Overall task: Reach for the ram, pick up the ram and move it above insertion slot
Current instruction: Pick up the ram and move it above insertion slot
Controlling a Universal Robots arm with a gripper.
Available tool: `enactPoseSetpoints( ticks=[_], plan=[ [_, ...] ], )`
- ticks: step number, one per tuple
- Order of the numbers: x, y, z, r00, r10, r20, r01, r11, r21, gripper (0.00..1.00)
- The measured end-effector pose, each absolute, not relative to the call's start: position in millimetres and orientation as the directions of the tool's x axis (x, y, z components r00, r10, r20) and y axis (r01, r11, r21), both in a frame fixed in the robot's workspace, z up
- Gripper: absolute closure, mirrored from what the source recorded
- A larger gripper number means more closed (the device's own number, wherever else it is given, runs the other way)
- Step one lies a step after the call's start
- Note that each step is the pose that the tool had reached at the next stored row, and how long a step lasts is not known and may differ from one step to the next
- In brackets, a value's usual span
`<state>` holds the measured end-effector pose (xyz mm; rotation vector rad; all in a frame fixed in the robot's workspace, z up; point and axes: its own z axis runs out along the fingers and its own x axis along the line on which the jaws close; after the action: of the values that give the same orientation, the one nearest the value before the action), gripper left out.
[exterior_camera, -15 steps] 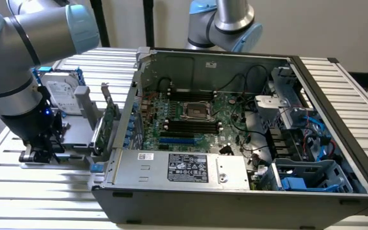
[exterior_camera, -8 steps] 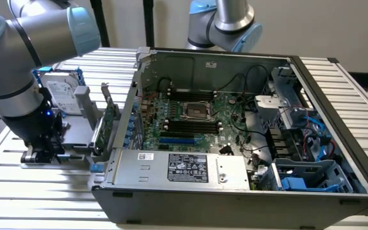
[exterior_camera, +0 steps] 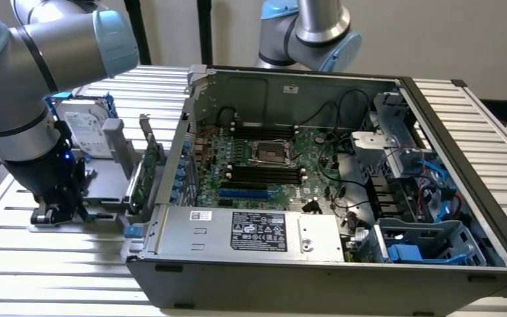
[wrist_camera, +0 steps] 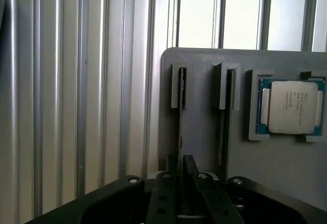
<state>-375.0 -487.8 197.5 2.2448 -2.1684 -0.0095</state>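
**Down at the holder: pincer lined up on the ram**

Over on the exterior view's left, the arm is bent low, with the pincer down at the gray holder on the worktop. From the wrist view, the ram stands on edge in a narrow slot of that holder, I'd guess so its top edge is free to grab. The pincer sits right over that edge, in line with the stick, but honestly I can't tell if it's clamped on or loose. A CPU lies in its own pocket just beside. The ram isn't lifted out yet. The memory slots inside the open case are well apart from it, toward the exterior view's right. A hard drive and a green card stand upright near the pincer.
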Motion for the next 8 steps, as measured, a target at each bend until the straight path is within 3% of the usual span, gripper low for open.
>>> enactPoseSetpoints(
  ticks=[1,8],
  plan=[
    [-375.0,-487.8,197.4,0.035,-0.999,0.010,-0.999,-0.034,0.019,0.87],
    [-375.0,-487.8,197.4,0.035,-0.999,0.010,-0.999,-0.034,0.021,0.87]
  ],
)
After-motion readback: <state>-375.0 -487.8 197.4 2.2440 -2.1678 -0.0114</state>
